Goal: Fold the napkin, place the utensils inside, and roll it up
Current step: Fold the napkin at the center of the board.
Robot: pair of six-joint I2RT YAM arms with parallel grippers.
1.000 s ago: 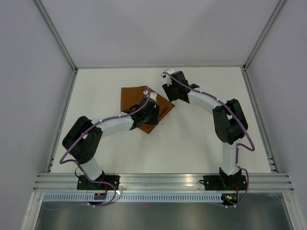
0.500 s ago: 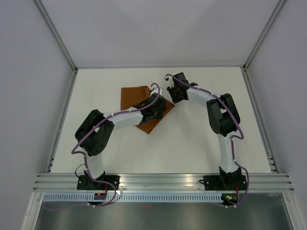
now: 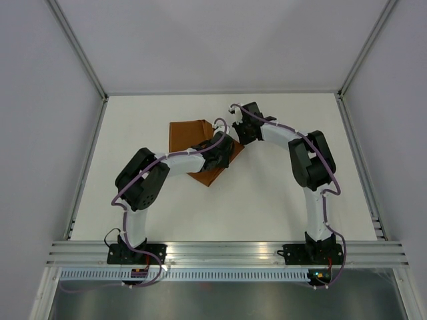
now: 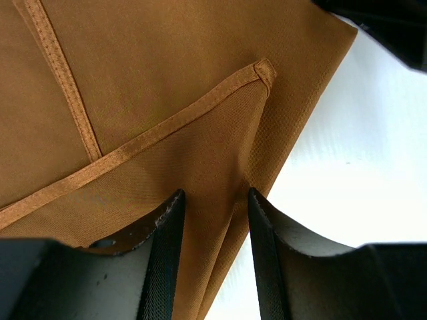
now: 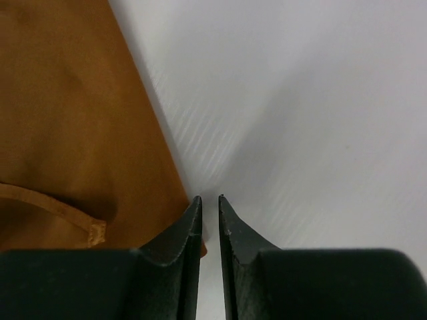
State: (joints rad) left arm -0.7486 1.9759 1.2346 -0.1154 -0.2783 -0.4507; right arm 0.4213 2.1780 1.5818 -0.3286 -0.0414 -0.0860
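On the white table [image 3: 287, 193] the folded napkin [image 3: 183, 133] lies left of centre, limp, light and likely slippery, best pinched at a hemmed corner; the left gripper [image 4: 215, 200] straddles its fold open, the right gripper [image 5: 209, 200] is almost closed at its edge.

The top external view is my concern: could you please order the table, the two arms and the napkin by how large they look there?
1. Table, largest.
2. Left arm and right arm: alike, so unranked.
3. Napkin, smallest, partly hidden under the left arm.
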